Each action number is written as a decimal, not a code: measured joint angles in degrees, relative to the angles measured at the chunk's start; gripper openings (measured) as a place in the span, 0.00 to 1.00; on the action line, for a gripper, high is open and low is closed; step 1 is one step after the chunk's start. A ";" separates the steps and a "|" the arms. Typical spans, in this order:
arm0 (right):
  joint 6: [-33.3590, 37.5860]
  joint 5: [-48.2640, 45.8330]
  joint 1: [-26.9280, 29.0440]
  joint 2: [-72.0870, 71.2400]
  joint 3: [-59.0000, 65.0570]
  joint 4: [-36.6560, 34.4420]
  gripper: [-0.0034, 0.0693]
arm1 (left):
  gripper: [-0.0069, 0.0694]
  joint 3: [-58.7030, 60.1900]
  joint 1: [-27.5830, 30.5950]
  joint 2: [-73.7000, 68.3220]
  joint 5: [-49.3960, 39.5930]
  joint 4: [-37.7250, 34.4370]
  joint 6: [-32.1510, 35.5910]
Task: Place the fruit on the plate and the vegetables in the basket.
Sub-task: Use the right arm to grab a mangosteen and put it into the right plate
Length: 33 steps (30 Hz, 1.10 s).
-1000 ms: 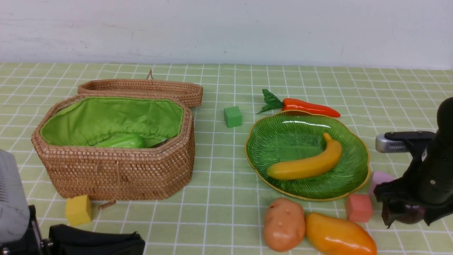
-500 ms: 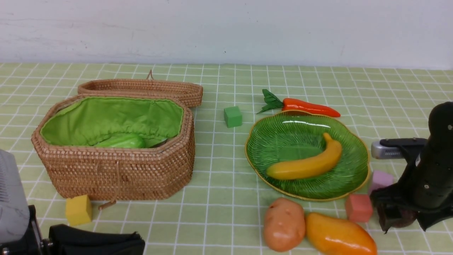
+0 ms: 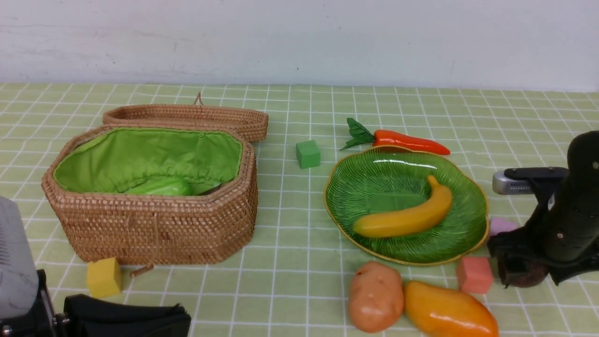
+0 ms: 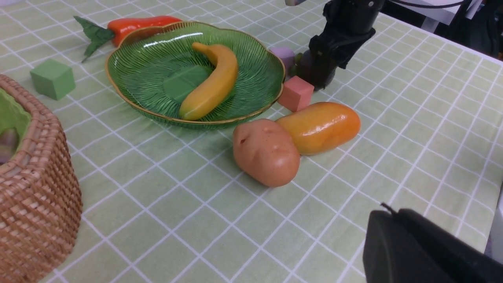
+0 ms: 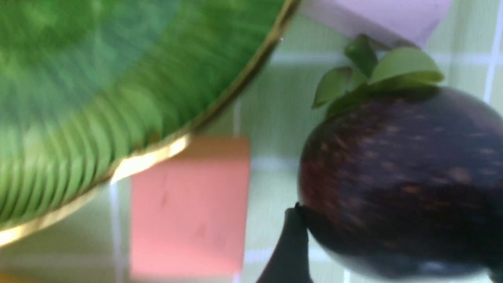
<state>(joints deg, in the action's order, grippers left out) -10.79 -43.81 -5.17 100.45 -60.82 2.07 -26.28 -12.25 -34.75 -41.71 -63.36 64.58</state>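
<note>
The right pincer [image 3: 523, 276] holds the mangosteen [image 3: 526, 277], its jaws spread wide around the round fruit, just off the plate's near right edge. I cannot tell whether the fruit touches the tabletop [image 3: 290, 262]. In the right wrist view the mangosteen [image 5: 401, 177] is dark purple with brownish flecks and a cap of pale green leaves, and one black finger [image 5: 292, 243] presses against its side. A salmon cube [image 3: 474, 274] sits just beside it and a lilac cube [image 3: 500, 225] a little farther back. The plate [image 3: 374, 173] is a shallow green glass dish with ribbed leaf lines and a thin gold rim. The long yellow banana [image 3: 407, 217] lies across it. The orange-yellow mango [image 3: 449, 313] lies on the tabletop in front of the plate, touching the brown potato [image 3: 375, 296] on its left. The orange-red carrot [image 3: 407, 141], with dark green leaves, lies just behind the plate. On the left stands the brown wicker basket [image 3: 154, 229], lined with bright green cloth, its lid [image 3: 187, 114] lying flat behind it. A light green gourd [image 3: 161, 187] rests inside. The left pincer [image 3: 178, 320] is closed and empty, at the near left edge.
</note>
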 joint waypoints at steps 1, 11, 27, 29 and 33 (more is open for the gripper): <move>-0.06 1.06 0.00 0.75 -0.05 0.31 0.86 | 0.07 0.00 0.00 0.00 0.00 0.00 0.00; -1.80 4.70 0.00 3.61 -0.05 1.14 0.86 | 0.07 0.00 0.00 0.00 0.05 0.00 0.00; -2.07 -5.59 0.00 -6.47 -0.11 -0.21 0.86 | 0.07 0.00 0.00 0.00 0.24 0.00 0.00; -2.68 -3.26 0.00 -7.39 -0.17 -0.21 0.86 | 0.07 0.00 0.00 0.00 0.24 0.00 0.00; -3.10 0.74 0.00 -5.92 -1.54 -0.15 0.86 | 0.07 0.00 0.00 0.00 0.24 -0.06 0.00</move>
<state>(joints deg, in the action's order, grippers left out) -13.89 -43.07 -5.17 94.54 -62.37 1.92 -26.28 -12.25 -34.75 -41.46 -63.42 64.58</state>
